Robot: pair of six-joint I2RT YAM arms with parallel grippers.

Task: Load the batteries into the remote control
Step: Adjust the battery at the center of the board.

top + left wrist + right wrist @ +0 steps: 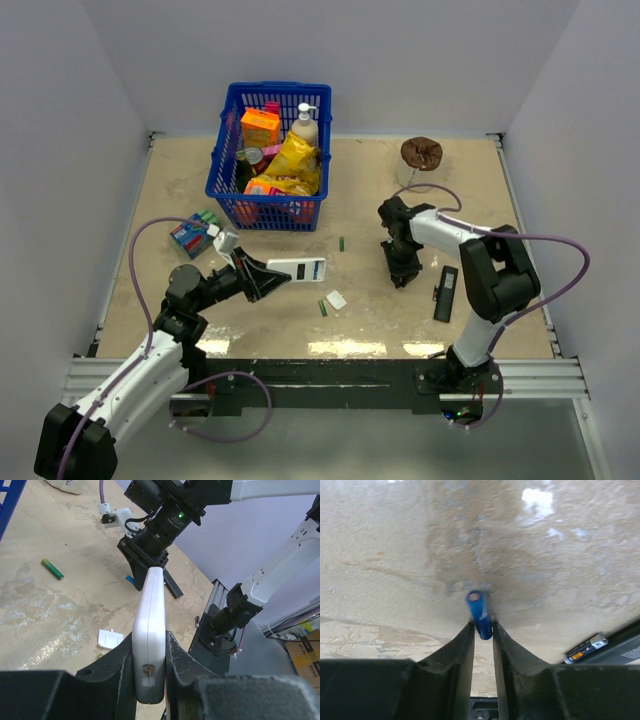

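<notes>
i see the basket (pixel 222 160) at the back of the table (pixel 400 200), a box (pixel 190 236) left of it. the remote (pixel 305 268) sits in my left gripper (pixel 272 278), mid-table, with a cover (pixel 336 299) and loose battery (pixel 323 307) just before it. to their right, my right gripper (pixel 402 275) pinches another battery (pixel 480 609).

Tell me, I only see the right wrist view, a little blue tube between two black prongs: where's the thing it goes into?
Observer: Your blue battery belongs in the white remote control, which the left claw grips.
Operator: Any more tubes around?
Observer: Yes, a green battery lies loose on the table between the two arms.
Operator: Is the remote's lid off?
Observer: A small white cover piece lies on the table, near the remote.
</notes>
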